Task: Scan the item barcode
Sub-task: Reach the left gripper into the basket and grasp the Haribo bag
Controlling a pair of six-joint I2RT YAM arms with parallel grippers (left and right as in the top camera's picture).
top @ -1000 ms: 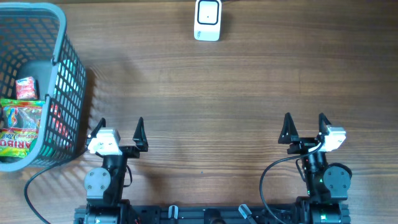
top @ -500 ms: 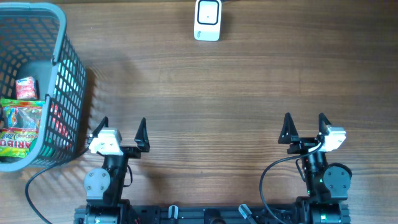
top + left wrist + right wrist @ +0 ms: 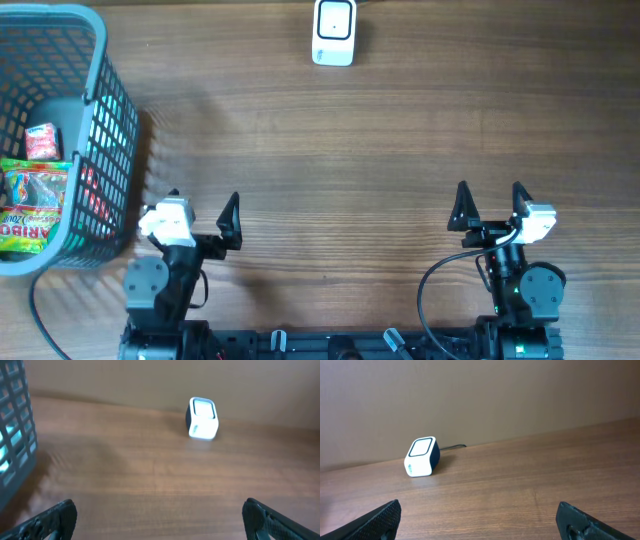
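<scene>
A white barcode scanner (image 3: pixel 334 32) stands at the table's far edge; it also shows as the scanner (image 3: pixel 202 419) in the left wrist view and the scanner (image 3: pixel 422 456) in the right wrist view. Snack packets, a Haribo bag (image 3: pixel 30 205) and a small red packet (image 3: pixel 41 141), lie inside the grey basket (image 3: pixel 98 100) at the left. My left gripper (image 3: pixel 203 205) stands open just right of the basket, holding nothing. My right gripper (image 3: pixel 490 200) is open and empty near the front right.
The basket's mesh wall (image 3: pixel 15 435) fills the left edge of the left wrist view. A black cable (image 3: pixel 445 262) loops beside the right arm's base. Bare wooden tabletop (image 3: pixel 350 160) lies between the grippers and the scanner.
The left arm has swung slightly, its gripper shifting a little forward and right beside the basket. The right arm has not moved.
</scene>
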